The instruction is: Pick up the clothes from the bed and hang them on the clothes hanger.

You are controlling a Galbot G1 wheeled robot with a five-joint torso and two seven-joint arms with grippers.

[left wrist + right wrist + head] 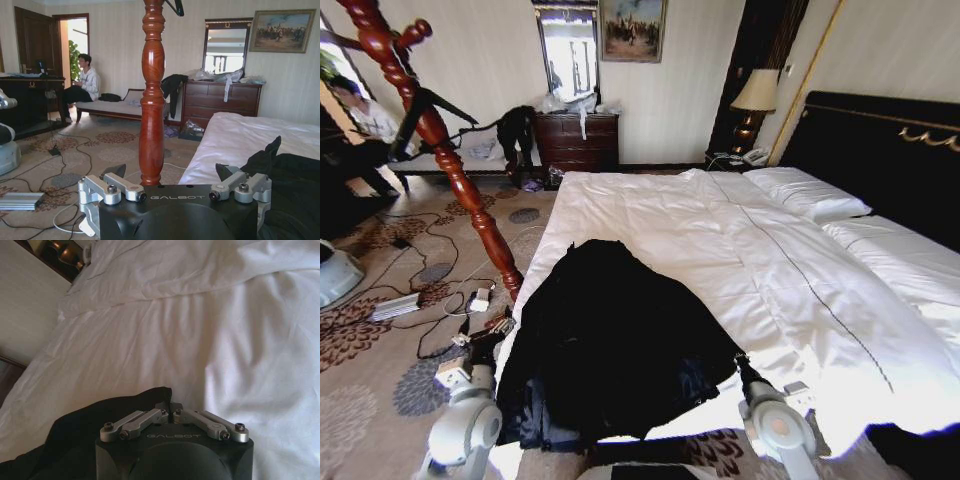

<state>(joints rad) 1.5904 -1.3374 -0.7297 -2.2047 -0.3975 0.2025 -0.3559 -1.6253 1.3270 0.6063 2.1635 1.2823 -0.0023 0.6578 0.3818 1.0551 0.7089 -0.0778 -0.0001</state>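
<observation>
We see the large black, slightly shiny jacket (605, 340) lying spread on the near left part of the wide bed with its plain white duvet (740, 260), its hem reaching the foot edge. The tall glossy red-brown turned-wood coat stand (440, 140) stands on the patterned carpet (380, 330) just beside the bed's left side, close to the garment. Our left tool (172, 172) hangs low at the bed's near left corner, fingers spread wide with nothing between them, the stand's pole (151, 100) straight ahead of it and the jacket's edge (280, 175) beside its one finger. Our right tool (171, 407) sits at the jacket's right edge on the duvet (200, 330); its fingertips meet at a fold of the black cloth (100, 425), seemingly pinching it.
</observation>
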